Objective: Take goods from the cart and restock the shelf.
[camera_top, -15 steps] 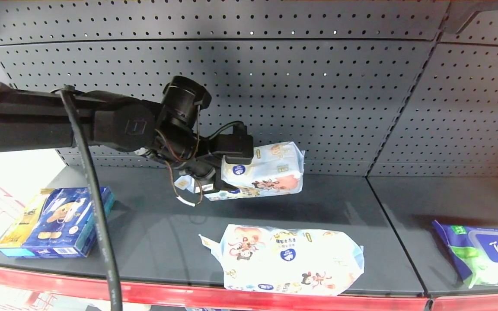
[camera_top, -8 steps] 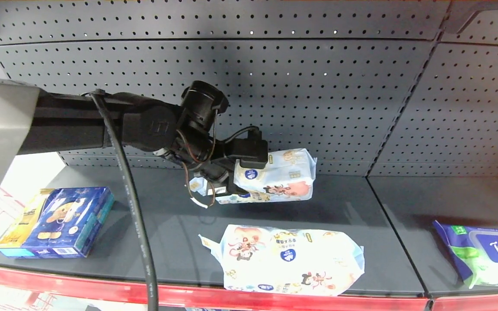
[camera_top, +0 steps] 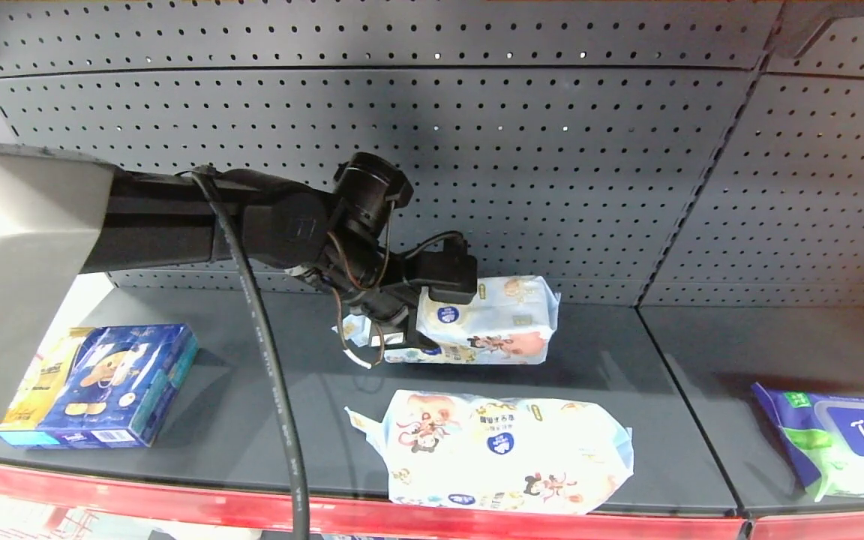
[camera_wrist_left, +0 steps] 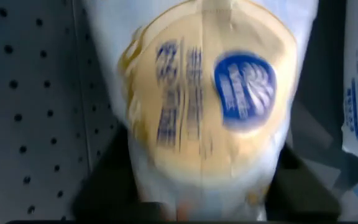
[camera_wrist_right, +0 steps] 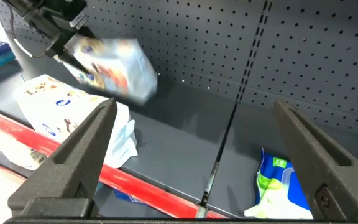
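- left gripper (camera_top: 424, 315): black fingers easing open around one end of cartoon-print pack (camera_top: 496, 319); rest of the pack sticks out sideways toward robot's right.
- cartoon-print pack: soft pillow shape, thin glossy plastic wrap, white & pale blue w/ pink figures, crimped seam at free end.
- Left wrist view, very close & blurred: cartoon-print pack (camera_wrist_left: 210, 106) end-on, a rounded yellowish panel w/ round blue badge.
- Pack position: low over rear of shelf (camera_top: 267, 390), nr pegboard back (camera_top: 477, 150). Can't tell if it touches the deck.
- right gripper (camera_wrist_right: 194, 106): two dark wedge-shaped fingers spread wide, nothing btwn them. It is out in front of the shelf & well apart from the pack.
- second pack (camera_top: 507, 457): same cartoon wrap, lies flat nr front lip, just in front of the first one; wrapper wrinkled, loose flap at its left end.
- blue box (camera_top: 98, 386): glossy rectangular carton w/ yellow side, flat at left end of the deck, slightly skewed.
- wipes pack (camera_top: 844, 442): blue & green soft pouch w/ rounded lid panel on top, flat in next bay to the right.
- shelf: matte dark grey metal deck w/ red strip (camera_top: 327, 514) along the front.
- pegboard back: same grey, even rows of small round holes.
- upright post (camera_top: 702, 195) splits the two bays.
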{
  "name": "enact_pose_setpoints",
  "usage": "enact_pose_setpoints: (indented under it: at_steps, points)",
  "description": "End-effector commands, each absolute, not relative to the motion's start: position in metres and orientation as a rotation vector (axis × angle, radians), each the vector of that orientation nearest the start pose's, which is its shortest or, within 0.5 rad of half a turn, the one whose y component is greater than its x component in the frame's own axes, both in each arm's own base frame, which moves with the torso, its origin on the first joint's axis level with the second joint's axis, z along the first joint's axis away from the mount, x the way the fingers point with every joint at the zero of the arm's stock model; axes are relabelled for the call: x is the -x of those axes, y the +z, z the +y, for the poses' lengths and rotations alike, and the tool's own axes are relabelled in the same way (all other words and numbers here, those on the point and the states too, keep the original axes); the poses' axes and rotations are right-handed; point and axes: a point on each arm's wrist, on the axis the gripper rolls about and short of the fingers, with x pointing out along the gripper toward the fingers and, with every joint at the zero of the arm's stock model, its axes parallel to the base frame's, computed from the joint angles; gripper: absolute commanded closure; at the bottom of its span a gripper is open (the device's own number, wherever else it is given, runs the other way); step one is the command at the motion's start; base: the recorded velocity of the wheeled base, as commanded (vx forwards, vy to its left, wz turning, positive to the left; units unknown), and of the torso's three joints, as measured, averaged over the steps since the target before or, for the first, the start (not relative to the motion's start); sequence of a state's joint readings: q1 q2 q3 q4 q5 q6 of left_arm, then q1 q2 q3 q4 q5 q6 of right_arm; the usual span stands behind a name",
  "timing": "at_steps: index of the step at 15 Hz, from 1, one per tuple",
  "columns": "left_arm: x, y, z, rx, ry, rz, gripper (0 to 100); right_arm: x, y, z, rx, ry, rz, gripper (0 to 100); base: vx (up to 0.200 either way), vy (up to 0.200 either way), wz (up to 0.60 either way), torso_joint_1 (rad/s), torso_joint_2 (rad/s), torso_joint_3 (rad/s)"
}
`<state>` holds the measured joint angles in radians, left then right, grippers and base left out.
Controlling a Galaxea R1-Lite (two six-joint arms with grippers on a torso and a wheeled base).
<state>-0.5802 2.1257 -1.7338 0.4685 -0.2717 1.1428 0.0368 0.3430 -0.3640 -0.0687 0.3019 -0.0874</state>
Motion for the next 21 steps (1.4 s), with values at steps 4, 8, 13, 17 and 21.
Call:
enact_pose_setpoints:
  at_steps: [4, 8, 13, 17, 21]
  points:
    - [-0.348, 0.189, -0.232, -1.130, -1.199, 0.296, 0, 0.008, 0.189, 0.006, 0.100, 0.335, -0.102, 0, 0.000, 0.000, 0.00, 0.000, 0.00, 0.000]
    - [-0.343, 0.211, -0.219, -1.115, -1.167, 0.280, 0, 0.008, 0.186, 0.006, 0.099, 0.335, -0.096, 0, 0.000, 0.000, 0.00, 0.000, 0.00, 0.000]
    - [-0.289, 0.249, -0.185, -0.905, -1.107, 0.420, 0, -0.001, 0.181, 0.007, 0.091, 0.339, -0.037, 0, 0.000, 0.000, 0.00, 0.000, 0.00, 0.000]
    - [-0.240, 0.257, -0.157, -0.653, -1.019, 0.575, 0, -0.006, 0.186, 0.007, 0.089, 0.337, -0.024, 0, 0.000, 0.000, 0.00, 0.000, 0.00, 0.000]
    - [-0.159, 0.255, -0.105, -0.362, -0.847, 0.717, 0, -0.040, 0.215, 0.005, 0.083, 0.182, 0.063, 0, 0.000, 0.000, 0.00, 0.000, 0.00, 0.000]
